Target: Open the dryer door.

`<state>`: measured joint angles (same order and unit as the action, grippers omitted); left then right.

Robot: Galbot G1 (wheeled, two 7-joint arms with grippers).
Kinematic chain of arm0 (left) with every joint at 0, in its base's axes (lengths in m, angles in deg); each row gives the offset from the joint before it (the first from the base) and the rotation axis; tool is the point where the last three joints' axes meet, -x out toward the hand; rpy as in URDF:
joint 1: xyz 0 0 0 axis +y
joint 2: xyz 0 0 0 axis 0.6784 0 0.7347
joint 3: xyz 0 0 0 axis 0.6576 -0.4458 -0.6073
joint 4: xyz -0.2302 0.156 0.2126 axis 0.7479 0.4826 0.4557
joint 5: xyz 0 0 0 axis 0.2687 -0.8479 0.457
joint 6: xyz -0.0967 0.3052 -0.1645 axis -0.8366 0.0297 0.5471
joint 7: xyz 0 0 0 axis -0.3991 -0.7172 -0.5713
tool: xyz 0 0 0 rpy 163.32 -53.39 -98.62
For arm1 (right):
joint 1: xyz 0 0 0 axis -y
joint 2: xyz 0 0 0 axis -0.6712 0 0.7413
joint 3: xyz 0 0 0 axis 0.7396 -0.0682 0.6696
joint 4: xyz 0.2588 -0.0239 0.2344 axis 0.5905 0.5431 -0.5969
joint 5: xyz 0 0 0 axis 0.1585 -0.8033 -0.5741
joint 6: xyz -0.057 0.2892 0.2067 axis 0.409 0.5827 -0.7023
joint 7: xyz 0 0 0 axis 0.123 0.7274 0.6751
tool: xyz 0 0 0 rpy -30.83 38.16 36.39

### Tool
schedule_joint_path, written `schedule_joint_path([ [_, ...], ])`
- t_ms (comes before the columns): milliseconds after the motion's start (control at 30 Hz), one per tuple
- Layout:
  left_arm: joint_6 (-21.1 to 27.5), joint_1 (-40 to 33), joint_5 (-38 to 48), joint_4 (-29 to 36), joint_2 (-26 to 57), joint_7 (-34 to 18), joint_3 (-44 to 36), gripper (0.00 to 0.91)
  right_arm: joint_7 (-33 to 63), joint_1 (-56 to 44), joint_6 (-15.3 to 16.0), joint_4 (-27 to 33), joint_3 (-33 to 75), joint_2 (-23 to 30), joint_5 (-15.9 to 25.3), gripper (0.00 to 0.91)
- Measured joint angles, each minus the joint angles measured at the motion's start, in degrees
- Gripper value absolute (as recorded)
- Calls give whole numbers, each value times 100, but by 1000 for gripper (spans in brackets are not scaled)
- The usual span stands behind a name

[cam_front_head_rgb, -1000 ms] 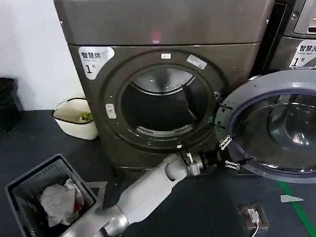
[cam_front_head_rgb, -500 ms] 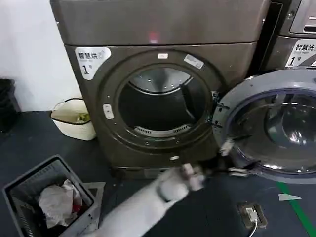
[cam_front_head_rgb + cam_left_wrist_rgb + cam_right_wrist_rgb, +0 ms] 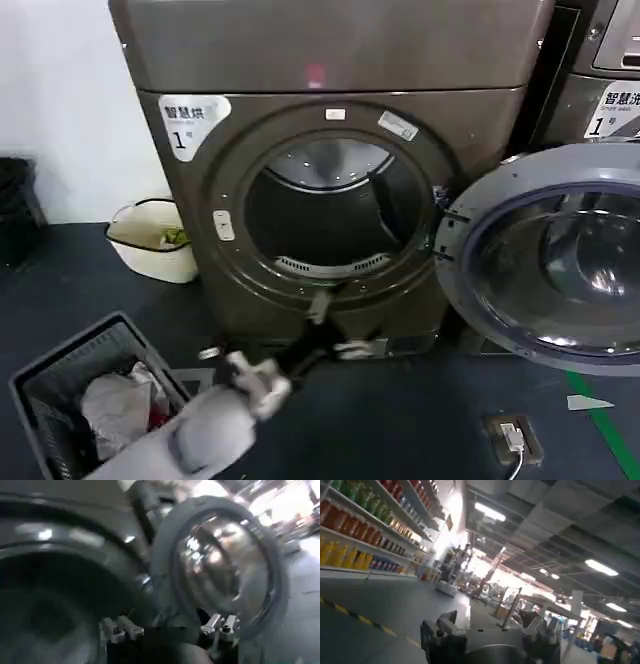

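The grey dryer [image 3: 330,60] stands in front of me with its round door [image 3: 470,290] swung wide to the right, hinge side next to the dark drum opening [image 3: 320,225]. My left gripper [image 3: 335,328] hangs low before the dryer's base, under the opening and apart from the door; its fingers are spread and hold nothing. In the left wrist view the left gripper [image 3: 169,630] faces the door's glass [image 3: 220,560]. In the right wrist view the right gripper [image 3: 490,630] is open and empty, pointing into the room with shelves, away from the dryer.
A grey laundry basket [image 3: 60,370] with clothes sits at the lower left on the dark floor. A white basket [image 3: 150,255] stands left of the dryer. A second machine [image 3: 610,80] is behind the door. A small box with a cable [image 3: 512,437] and green tape [image 3: 600,425] lie at the lower right.
My left arm has drawn back from the door's lower edge, moving left and down to the front of the dryer's base. The door has stayed wide open.
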<state>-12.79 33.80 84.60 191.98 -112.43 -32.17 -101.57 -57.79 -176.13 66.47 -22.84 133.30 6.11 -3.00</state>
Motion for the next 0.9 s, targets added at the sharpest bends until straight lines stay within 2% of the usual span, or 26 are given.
schedule_joint_path([
  [400, 2188, 1622, 1796, 1179, 1253, -1071, 2221, 907, -39, 31, -88, 9, -287, -1, 12, 907],
  [633, 3135, 2478, 2730, 1368, 1677, -1494, 3324, 907, -51, 59, -133, 93, -399, 0, 5, 907],
  [767, 3875, 3029, 3356, 1379, 1878, -1649, 4076, 907, -50, 80, -220, 93, -486, 0, 4, 907],
  [900, 4118, 3480, 4178, 1272, 2001, -2056, 4767, 907, -49, 94, -251, 55, -578, 0, -4, 907],
])
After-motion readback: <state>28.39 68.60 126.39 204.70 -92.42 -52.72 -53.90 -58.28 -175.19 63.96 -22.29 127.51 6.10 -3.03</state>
